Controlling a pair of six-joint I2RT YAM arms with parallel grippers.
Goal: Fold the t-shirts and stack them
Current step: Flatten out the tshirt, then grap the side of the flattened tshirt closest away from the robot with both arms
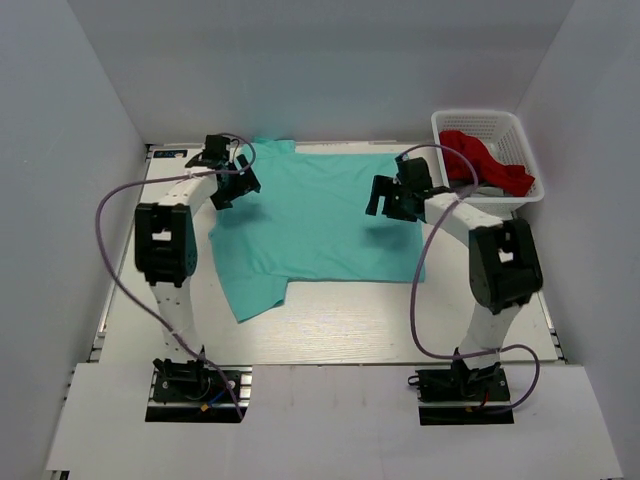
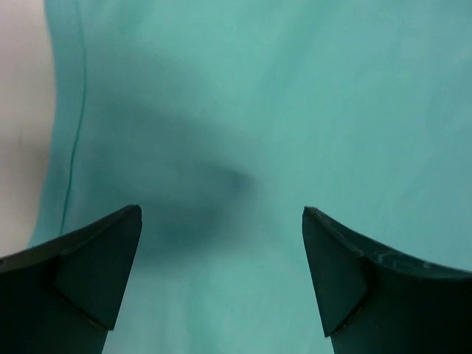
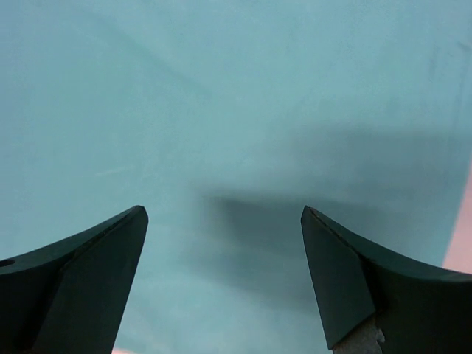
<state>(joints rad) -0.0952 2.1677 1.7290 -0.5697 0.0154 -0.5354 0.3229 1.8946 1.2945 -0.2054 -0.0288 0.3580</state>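
A flat-spread teal cotton t-shirt (image 1: 320, 220) lies directly beneath both grippers. The left gripper (image 1: 237, 190) hangs over its left edge and the right gripper (image 1: 386, 204) over its right side, each with jaws spread wide and holding nothing.

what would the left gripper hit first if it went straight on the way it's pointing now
The teal t-shirt. The left gripper points down at it with its jaws open and nothing in between, near the shirt's edge beside the bare table. How high it hangs above the cloth is unclear.
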